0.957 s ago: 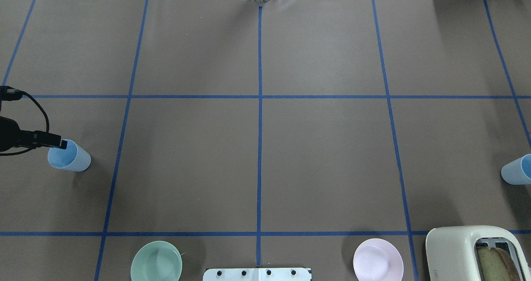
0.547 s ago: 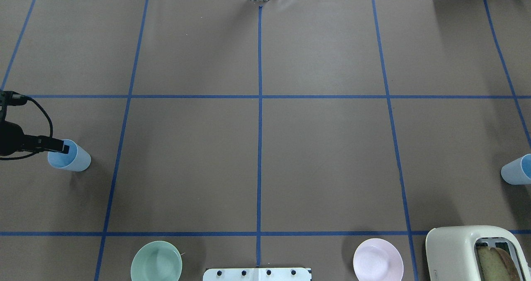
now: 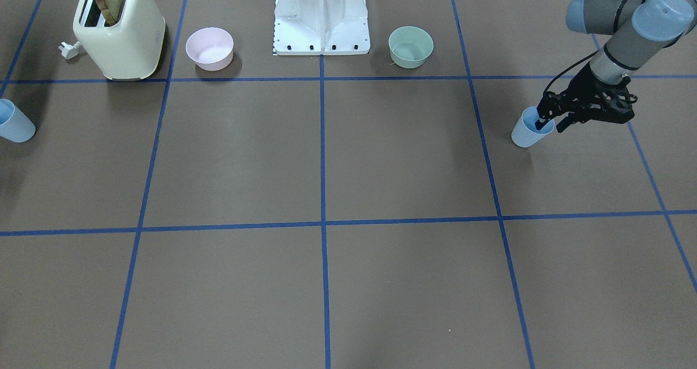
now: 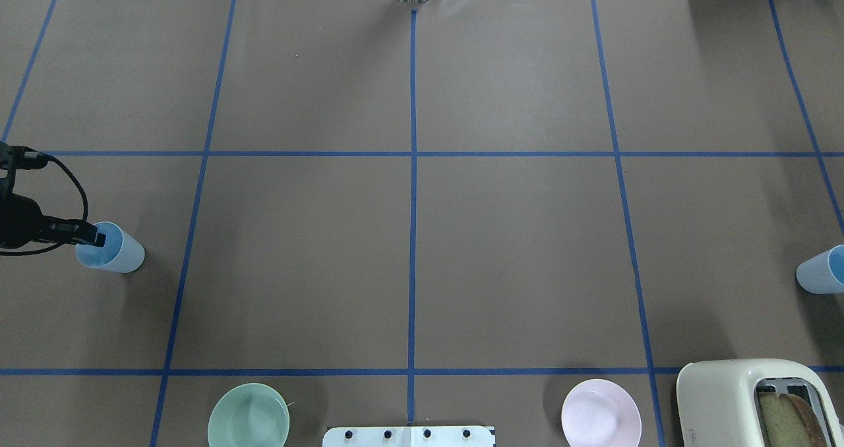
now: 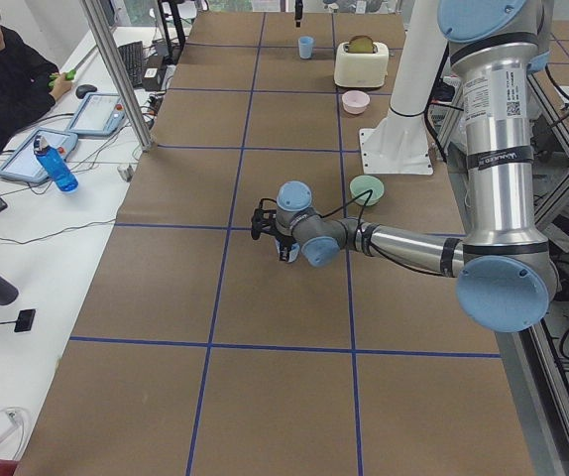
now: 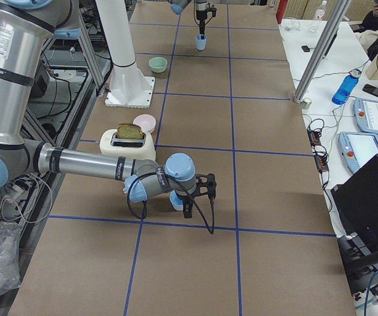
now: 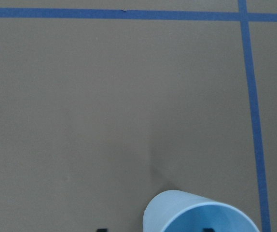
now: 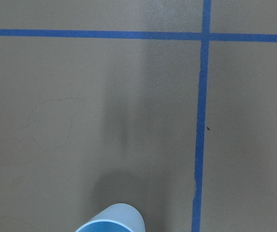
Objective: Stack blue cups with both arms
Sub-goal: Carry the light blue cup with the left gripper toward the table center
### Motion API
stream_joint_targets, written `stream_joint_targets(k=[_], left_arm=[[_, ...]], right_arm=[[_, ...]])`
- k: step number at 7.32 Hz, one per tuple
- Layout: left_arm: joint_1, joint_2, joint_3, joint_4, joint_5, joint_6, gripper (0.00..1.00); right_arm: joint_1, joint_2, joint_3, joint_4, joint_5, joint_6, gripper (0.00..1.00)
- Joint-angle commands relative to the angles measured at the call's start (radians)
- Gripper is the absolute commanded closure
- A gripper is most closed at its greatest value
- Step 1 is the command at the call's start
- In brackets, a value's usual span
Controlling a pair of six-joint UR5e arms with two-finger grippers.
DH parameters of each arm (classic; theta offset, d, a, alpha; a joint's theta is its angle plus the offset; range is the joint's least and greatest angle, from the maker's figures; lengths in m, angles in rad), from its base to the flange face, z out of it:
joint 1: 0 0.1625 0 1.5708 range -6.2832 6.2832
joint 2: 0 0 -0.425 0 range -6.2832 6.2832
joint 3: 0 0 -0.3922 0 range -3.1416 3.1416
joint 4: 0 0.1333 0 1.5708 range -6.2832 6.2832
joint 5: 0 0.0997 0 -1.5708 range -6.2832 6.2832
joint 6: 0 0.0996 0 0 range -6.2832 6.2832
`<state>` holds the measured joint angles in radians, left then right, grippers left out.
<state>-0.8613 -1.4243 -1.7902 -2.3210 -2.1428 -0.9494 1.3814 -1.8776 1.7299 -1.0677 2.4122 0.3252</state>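
One blue cup (image 4: 117, 252) stands upright at the table's left side, also in the front-facing view (image 3: 526, 133) and the left wrist view (image 7: 201, 217). My left gripper (image 3: 550, 124) is open over its rim, one finger inside the cup and the other outside its wall. It also shows in the overhead view (image 4: 92, 238). The second blue cup (image 4: 819, 271) stands at the far right edge, and shows in the right wrist view (image 8: 110, 221). My right gripper (image 6: 192, 196) shows in the exterior left and right views, close beside that cup (image 6: 175, 201). It is open.
A cream toaster (image 4: 745, 401) with bread stands at the near right. A pink bowl (image 4: 601, 413) and a green bowl (image 4: 248, 415) flank the white base mount (image 4: 409, 436). An operator sits past the table's far side (image 5: 7, 79).
My left gripper has sunk lower, its finger going deeper into the left cup. Neither cup has moved.
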Motion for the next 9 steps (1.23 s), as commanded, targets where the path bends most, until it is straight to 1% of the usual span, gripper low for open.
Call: stream_joint_targets(k=[1,2,3,4,6,8,9], left_arm=[[0.005,-0.004,-0.006,0.0,-0.005,-0.003,1.0],[0.005,-0.039,-0.008,0.017,-0.015,-0.008,1.0],[0.002,-0.092,-0.012,0.075,-0.064,-0.008,1.0],[0.001,-0.135,-0.047,0.154,-0.089,-0.012,1.0],[0.001,-0.253,-0.136,0.373,-0.092,-0.07,1.0],[0.005,-0.403,-0.149,0.504,-0.091,-0.182,1.0],[0.007,-0.445,-0.15,0.537,-0.091,-0.212,1.0]], right_arm=[[-0.007,0.0,-0.003,-0.002,0.012,0.0,0.0],[-0.015,-0.003,-0.012,-0.002,0.002,-0.006,0.0],[-0.025,-0.009,-0.023,-0.002,-0.008,-0.017,0.0],[-0.042,-0.009,-0.027,0.0,-0.025,-0.015,0.0],[-0.068,-0.011,-0.039,0.002,-0.028,-0.014,0.0],[-0.09,-0.02,-0.041,0.015,-0.028,-0.003,0.0],[-0.099,-0.02,-0.046,0.017,-0.03,-0.003,0.0]])
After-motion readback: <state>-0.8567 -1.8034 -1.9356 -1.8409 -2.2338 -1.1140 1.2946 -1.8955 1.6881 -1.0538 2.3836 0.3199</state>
